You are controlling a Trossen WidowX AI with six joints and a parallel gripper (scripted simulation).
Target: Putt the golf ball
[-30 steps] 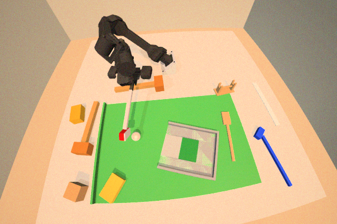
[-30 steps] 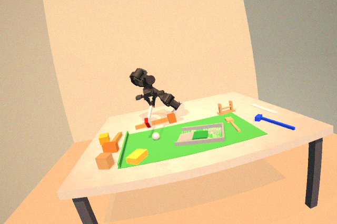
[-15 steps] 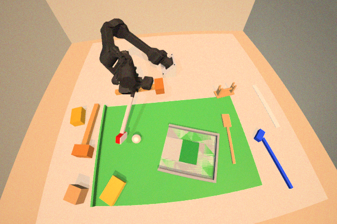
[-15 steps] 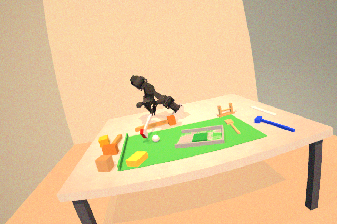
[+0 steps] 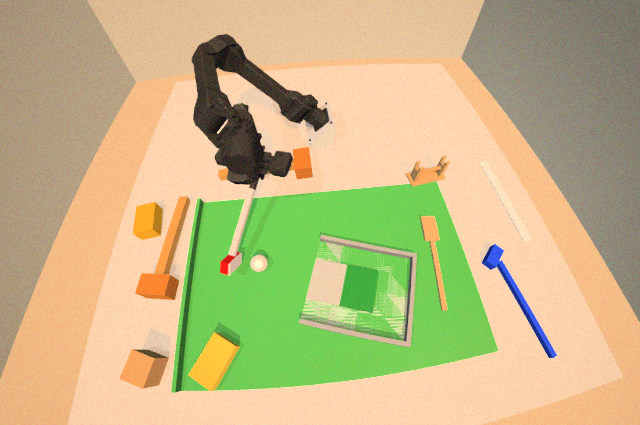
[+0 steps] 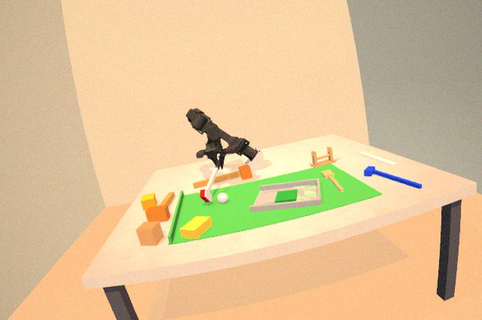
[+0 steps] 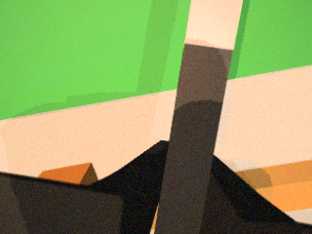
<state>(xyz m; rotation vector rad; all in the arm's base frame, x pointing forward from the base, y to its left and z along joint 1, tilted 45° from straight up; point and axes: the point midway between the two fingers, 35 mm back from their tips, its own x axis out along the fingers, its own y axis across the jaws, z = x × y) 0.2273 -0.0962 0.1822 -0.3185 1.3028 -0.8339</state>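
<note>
The gripper (image 5: 254, 180) is clamped on the upper end of the putter (image 5: 242, 224), whose pale shaft slants down from the fingers to the red head (image 5: 230, 263) set on the mat (image 5: 279, 358). In the wrist view the shaft (image 7: 210, 58) rises straight up between the jaws, over the mat's back edge. The ball (image 5: 259, 263) lies on the mat just beside the head, on the side facing the green (image 5: 359, 288), a small gap between them. The green sits inside a grey frame (image 5: 410, 296) mid-mat, nearer the bench's right edge than the ball is.

An orange mallet (image 5: 302, 162) lies behind the gripper, toward the back edge. Along the left edge lie a yellow cube (image 5: 147, 220), a second mallet (image 5: 168, 255) and a tan cube (image 5: 143, 367). A yellow block (image 5: 214, 361) sits at the mat's front left corner. A blue putter (image 5: 519, 298) lies near the right edge.
</note>
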